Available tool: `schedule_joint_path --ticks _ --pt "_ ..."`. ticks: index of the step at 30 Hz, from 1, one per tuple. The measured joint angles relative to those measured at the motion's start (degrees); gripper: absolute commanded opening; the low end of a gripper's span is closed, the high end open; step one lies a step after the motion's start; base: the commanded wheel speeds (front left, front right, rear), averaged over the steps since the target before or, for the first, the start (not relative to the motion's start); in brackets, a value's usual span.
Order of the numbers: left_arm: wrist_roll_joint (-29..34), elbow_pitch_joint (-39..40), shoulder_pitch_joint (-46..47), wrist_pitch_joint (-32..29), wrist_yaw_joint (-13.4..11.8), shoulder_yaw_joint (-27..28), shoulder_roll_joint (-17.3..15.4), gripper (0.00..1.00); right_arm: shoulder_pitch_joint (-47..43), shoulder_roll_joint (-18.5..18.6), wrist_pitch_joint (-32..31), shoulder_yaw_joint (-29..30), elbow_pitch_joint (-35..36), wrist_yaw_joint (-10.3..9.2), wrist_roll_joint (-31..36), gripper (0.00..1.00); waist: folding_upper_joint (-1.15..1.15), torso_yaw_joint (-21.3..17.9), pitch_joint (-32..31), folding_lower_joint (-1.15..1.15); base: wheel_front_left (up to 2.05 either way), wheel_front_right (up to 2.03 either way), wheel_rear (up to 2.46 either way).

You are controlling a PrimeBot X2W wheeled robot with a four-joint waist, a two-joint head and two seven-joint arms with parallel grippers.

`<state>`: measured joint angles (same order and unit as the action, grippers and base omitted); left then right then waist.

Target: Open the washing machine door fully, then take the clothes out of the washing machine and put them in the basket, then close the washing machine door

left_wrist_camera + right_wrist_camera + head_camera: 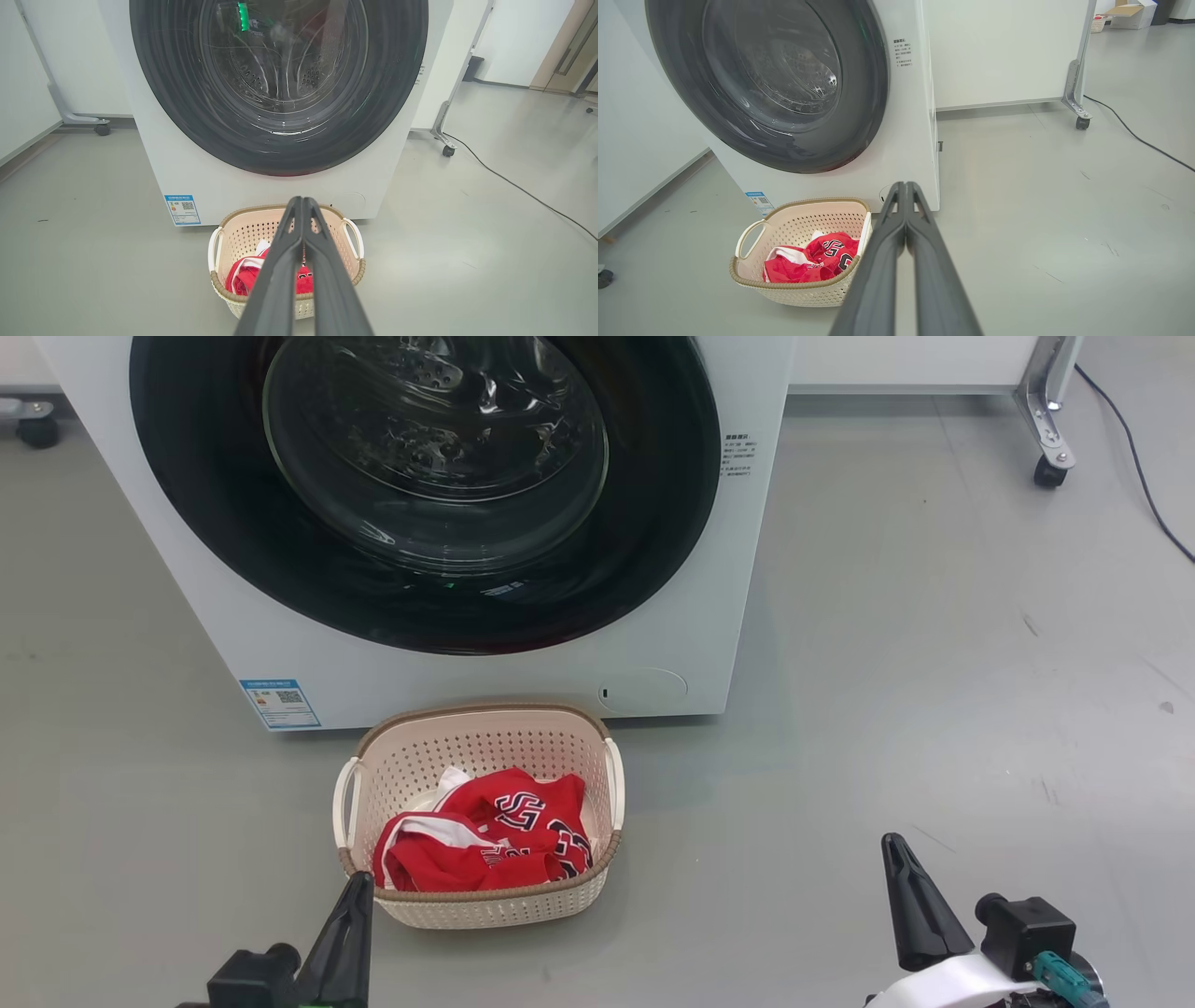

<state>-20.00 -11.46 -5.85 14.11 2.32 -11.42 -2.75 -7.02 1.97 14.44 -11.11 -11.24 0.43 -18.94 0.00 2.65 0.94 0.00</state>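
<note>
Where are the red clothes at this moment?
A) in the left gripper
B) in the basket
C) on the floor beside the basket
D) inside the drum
B: the clothes lie in the basket, which stands in front of the washing machine.

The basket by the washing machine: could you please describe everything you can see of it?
The basket is cream perforated plastic, a rounded rectangle with a brown woven-look rim and two loop side handles. It stands upright on the grey floor, close before the washing machine, and holds crumpled red clothes.
</note>
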Motion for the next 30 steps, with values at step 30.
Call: schedule_joint_path --ticks 30 --pt "-22.8 0.0 0.8 -5.6 1.1 3.8 0.0 0.00 0.9 0.6 -4.7 3.8 1.1 1.09 -24.2 0.00 0.00 -0.8 -0.2 0.00 0.00 0.00 0.00"
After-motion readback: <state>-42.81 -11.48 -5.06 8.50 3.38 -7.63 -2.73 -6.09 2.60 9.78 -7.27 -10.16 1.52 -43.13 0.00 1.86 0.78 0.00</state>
